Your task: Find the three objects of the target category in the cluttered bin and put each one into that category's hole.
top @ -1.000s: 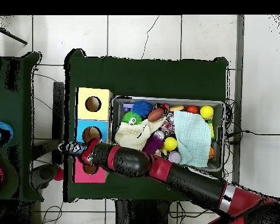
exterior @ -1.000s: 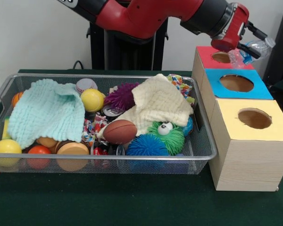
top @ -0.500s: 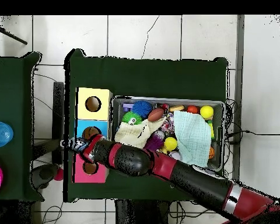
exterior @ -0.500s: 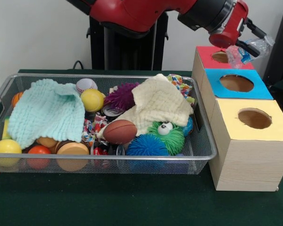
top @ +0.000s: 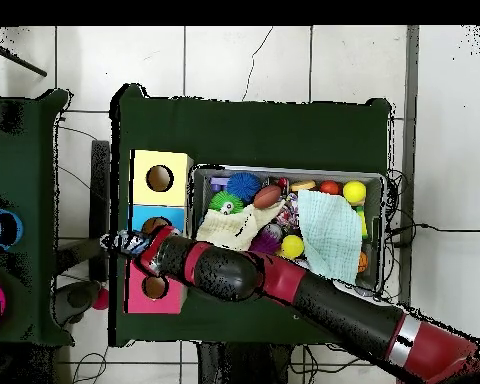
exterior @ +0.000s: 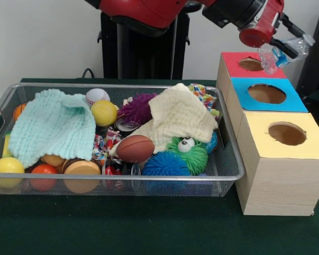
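My gripper [exterior: 285, 44] is shut on a crushed clear plastic bottle [exterior: 280, 53] with a blue label. It holds the bottle in the air above the right edge of the red panel's hole [exterior: 251, 64], at the far end of the pale wooden box. The blue panel's hole [exterior: 266, 93] lies just in front of it, open and empty. In the overhead view the gripper [top: 129, 243] is at the box's outer side and the arm covers part of the blue panel [top: 144, 215]. The wire bin [exterior: 122, 86] stands left of the box.
The bin holds a mint cloth [exterior: 53, 125], a cream cloth [exterior: 178, 114], a brown football [exterior: 134, 148], a green fuzzy toy [exterior: 189, 151], a blue spiky ball [exterior: 165, 164], a yellow ball [exterior: 103, 112] and more. The yellow panel's hole [exterior: 287, 133] is nearest the camera.
The gripper has risen a little and shifted to the right with the bottle still held. Nothing in the bin has moved.
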